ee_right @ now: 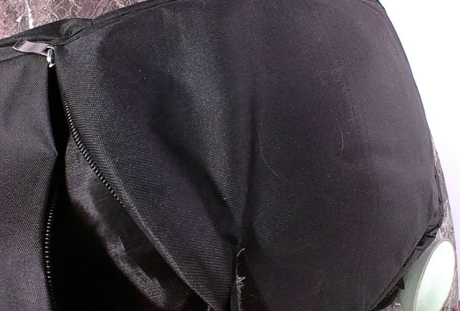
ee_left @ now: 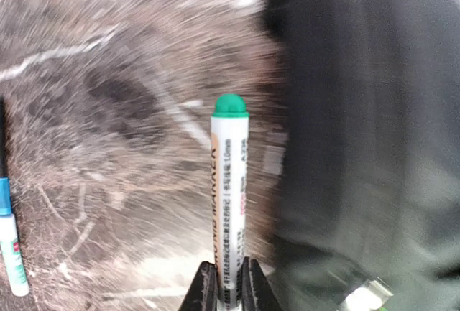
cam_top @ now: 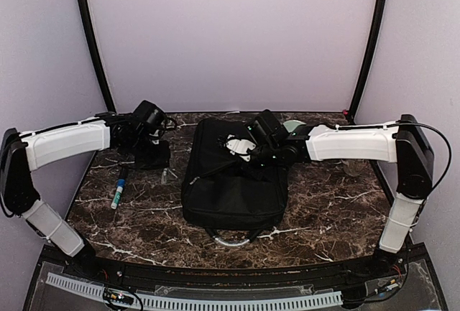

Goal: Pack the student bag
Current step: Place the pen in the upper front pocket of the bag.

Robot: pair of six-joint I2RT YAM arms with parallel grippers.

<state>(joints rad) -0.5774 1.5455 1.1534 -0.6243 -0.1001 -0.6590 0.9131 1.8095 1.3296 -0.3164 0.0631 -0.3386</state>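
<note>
The student bag (cam_top: 233, 182) lies flat in the middle of the table, black, with its grey handle (cam_top: 231, 240) toward the near edge. Over the bag's far end, my right gripper (cam_top: 243, 149) is shut on a fold of the flap. In the right wrist view the black fabric (ee_right: 251, 110) puckers toward the bottom centre beside an open zipper (ee_right: 79, 146); the fingers themselves are hidden. To the left of the bag, my left gripper (ee_left: 230, 289) is shut on a white marker with a green cap (ee_left: 230, 182). That marker points away from the jaws, with the bag (ee_left: 374, 110) to its right.
A blue-capped marker (cam_top: 118, 189) lies on the marble left of the bag and shows as well in the left wrist view, blue-capped marker (ee_left: 11, 239). A small pale object (cam_top: 167, 174) sits by the bag's left edge. A pale green round thing (cam_top: 293, 126) is behind the bag's far right corner.
</note>
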